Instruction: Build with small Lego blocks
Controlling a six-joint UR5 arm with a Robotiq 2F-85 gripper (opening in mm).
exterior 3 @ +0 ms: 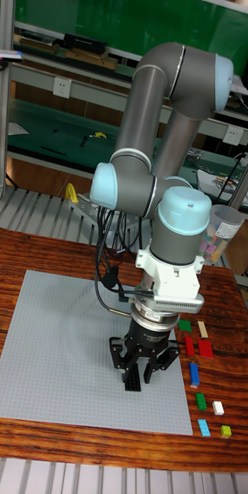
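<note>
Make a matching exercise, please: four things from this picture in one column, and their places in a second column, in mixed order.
Things:
1. black brick
2. grey baseplate
3. loose coloured bricks
4. clear cup

Places:
A. on the wooden table, covering much of its middle
B. behind the arm, near the table's back right edge
C. between the fingers of the pincer
D. on the bare wood to the right of the baseplate

Pairs: 1-C, 2-A, 3-D, 4-B
</note>
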